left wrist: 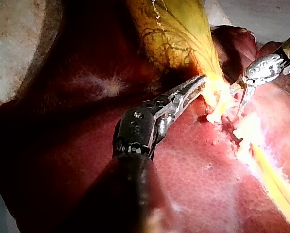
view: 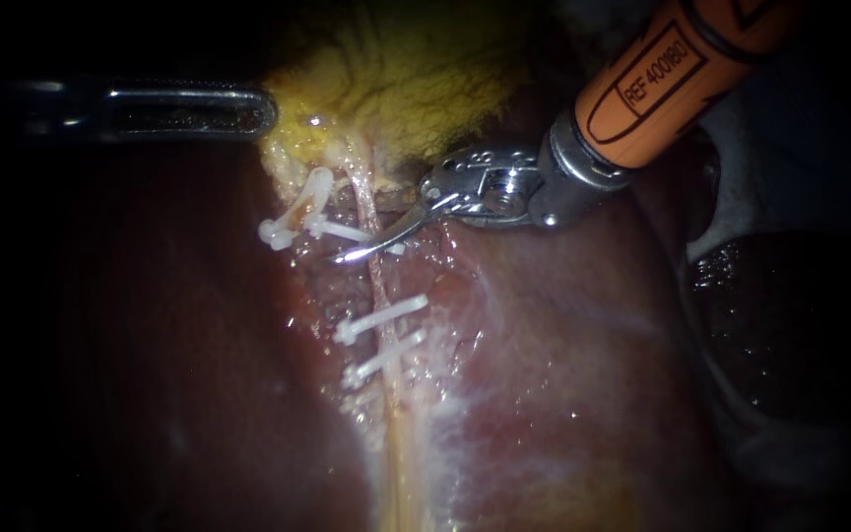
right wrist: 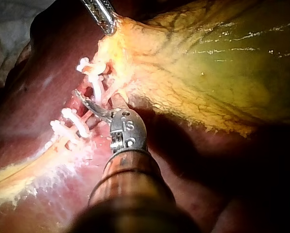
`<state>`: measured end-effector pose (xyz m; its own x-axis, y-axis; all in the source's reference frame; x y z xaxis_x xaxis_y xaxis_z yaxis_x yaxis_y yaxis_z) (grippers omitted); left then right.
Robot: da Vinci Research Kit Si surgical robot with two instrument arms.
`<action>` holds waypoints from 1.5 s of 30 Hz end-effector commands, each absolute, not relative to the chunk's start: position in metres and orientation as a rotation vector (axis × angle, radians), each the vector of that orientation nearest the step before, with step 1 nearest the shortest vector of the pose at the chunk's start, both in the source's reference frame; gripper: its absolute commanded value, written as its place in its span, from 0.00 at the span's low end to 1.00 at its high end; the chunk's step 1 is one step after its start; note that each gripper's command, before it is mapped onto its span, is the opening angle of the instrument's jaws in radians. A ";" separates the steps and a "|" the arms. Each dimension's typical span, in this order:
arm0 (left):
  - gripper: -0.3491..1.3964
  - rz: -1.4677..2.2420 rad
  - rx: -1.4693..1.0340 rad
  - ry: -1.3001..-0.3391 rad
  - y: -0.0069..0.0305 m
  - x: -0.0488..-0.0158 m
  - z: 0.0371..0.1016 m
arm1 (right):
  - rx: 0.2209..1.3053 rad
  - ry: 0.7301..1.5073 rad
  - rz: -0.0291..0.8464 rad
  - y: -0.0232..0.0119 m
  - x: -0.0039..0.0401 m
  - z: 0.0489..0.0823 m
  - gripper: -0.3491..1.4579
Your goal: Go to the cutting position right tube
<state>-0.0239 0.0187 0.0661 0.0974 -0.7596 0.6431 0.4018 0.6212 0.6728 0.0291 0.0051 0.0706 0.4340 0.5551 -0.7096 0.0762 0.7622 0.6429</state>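
Right instrument (view: 344, 255): claw open, tip across right tube (view: 378, 281), above lower clips (view: 381, 317); left instrument (view: 266, 110) claw pinching gallbladder (view: 416, 69).

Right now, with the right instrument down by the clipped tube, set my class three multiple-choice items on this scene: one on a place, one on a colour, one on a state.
1. Where does the right instrument's tip lie?
A) Across the tube, between the upper clips and the lower pair
B) On a bench beside the tissue
C) Raised clear of all tissue

2. What colour is its shaft?
A) Blue
B) Orange
C) Green

3. How is the tube between the clips?
A) Cut in two
B) Whole
C) Tied in a knot

Answers:
1 A: the curved tip crosses the tube just below the upper clips and above the lower pair.
2 B: the shaft coming in from the upper right is orange.
3 B: the tube runs unbroken past the tip down to the lower pair.
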 end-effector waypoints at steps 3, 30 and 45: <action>0.00 -0.889 0.367 -1.188 0.0187 -0.0239 0.0661 | 0.680 1.103 0.321 0.0050 0.0291 0.0705 0.77; 0.00 -0.888 0.368 -1.189 0.0187 -0.0237 0.0661 | 0.959 1.191 0.219 -0.0001 0.0298 0.0714 0.74; 0.00 -0.888 0.367 -1.188 0.0187 -0.0238 0.0660 | 1.168 1.373 0.286 0.0005 0.0313 0.0723 0.72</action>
